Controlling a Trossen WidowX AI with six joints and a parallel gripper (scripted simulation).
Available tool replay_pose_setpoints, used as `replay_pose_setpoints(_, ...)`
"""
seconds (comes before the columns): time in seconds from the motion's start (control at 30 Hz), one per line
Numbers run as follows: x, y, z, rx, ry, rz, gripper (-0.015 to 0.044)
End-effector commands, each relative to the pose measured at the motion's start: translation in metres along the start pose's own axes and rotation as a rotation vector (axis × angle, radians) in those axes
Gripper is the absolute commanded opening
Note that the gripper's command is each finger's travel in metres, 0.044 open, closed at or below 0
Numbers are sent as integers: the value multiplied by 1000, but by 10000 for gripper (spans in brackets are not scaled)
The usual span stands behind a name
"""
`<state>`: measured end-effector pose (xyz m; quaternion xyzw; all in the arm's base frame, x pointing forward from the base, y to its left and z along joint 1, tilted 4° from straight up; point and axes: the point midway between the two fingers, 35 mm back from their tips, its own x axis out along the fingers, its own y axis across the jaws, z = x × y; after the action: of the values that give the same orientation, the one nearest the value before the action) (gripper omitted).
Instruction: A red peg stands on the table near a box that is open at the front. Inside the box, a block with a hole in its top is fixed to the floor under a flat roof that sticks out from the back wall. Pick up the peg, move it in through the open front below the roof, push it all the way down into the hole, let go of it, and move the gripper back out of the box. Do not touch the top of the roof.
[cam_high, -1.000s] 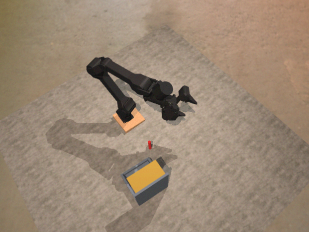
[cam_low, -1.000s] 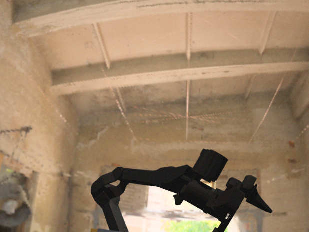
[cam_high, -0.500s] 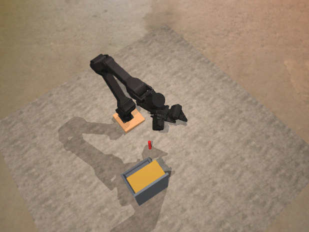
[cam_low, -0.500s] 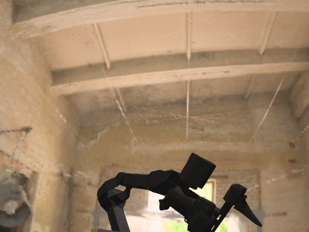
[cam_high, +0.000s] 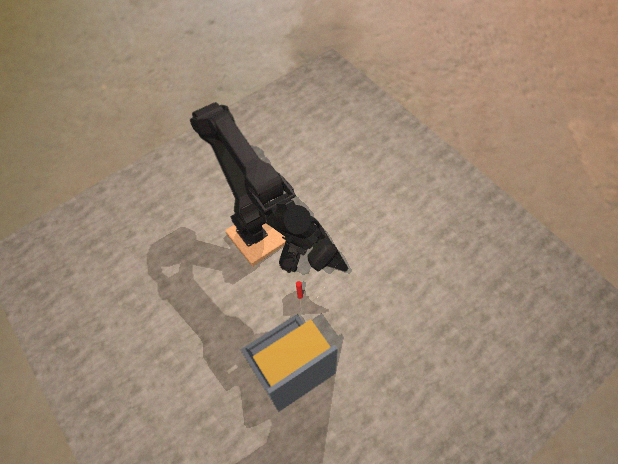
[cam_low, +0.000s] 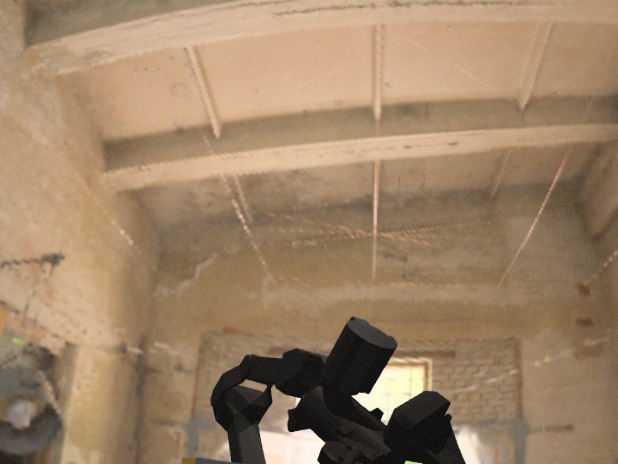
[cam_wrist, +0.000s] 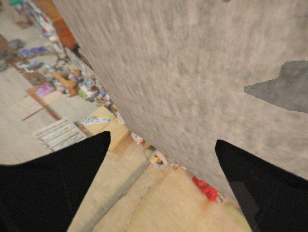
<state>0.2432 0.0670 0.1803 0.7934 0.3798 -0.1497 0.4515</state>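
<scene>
The red peg (cam_high: 299, 290) stands upright on the table, between the arm and the box, in the top view. The grey-blue box (cam_high: 305, 381) lies below it in that view, with the flat yellow roof (cam_high: 292, 352) covering most of its inside. Its open side appears to face the upper right. The block and its hole are hidden under the roof. My gripper (cam_high: 315, 266) (cam_wrist: 163, 140) is open and empty, raised above the table on the arm's side of the peg. The peg is not in the wrist view. How high the fingers are is hard to tell.
The arm's orange base plate (cam_high: 255, 252) is up and left of the peg. The folded arm rises behind the gripper. The exterior view shows mostly room wall and ceiling, with the arm and a sliver of the box (cam_low: 215, 461) at the bottom edge.
</scene>
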Motion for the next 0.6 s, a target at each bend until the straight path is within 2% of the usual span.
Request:
replay_pose_setpoints(0.0,-3,-3,12,129,-24,5,440)
replay_pose_setpoints(0.57,-18,-24,65,748,-132,58,440)
